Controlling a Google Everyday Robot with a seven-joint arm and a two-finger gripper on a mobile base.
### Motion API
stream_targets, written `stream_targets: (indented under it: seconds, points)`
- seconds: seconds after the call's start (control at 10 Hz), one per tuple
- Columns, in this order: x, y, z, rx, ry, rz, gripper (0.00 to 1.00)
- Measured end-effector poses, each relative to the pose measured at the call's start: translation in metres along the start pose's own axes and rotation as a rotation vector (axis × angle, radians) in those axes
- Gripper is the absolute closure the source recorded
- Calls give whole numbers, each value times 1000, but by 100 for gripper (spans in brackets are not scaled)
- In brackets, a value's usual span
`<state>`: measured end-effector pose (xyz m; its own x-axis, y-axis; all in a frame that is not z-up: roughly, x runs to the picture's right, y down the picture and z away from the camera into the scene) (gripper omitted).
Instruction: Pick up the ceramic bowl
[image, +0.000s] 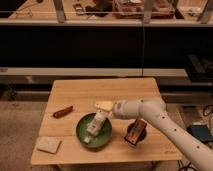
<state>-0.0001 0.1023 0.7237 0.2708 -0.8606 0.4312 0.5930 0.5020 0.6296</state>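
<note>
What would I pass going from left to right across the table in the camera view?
Pale flat square pad → reddish stick-shaped thing → ceramic bowl, with the gripper reaching mostly sideways above it → dark-and-orange box.

On the wooden worktop (100, 92), the white arm (150, 112) reaches in from the right and its end effector (91, 134) points mostly sideways above the dark-green ceramic bowl (106, 136) near the front edge. A reddish-brown stick-shaped object (63, 111) lies left of the bowl and a pale square pad (48, 144) sits at the front left corner. A small dark-and-orange object (136, 132) stands just right of the bowl, under the arm.
</note>
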Motion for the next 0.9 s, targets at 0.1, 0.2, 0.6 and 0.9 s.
stream_targets:
  seconds: [0.1,0.2,0.6,0.9]
  points:
    - [0,0,0,0,0,0,20]
    - [0,0,0,0,0,0,20]
    - [0,0,0,-5,-2,-2,20]
    - [1,7,-9,-86,-34,-24,20]
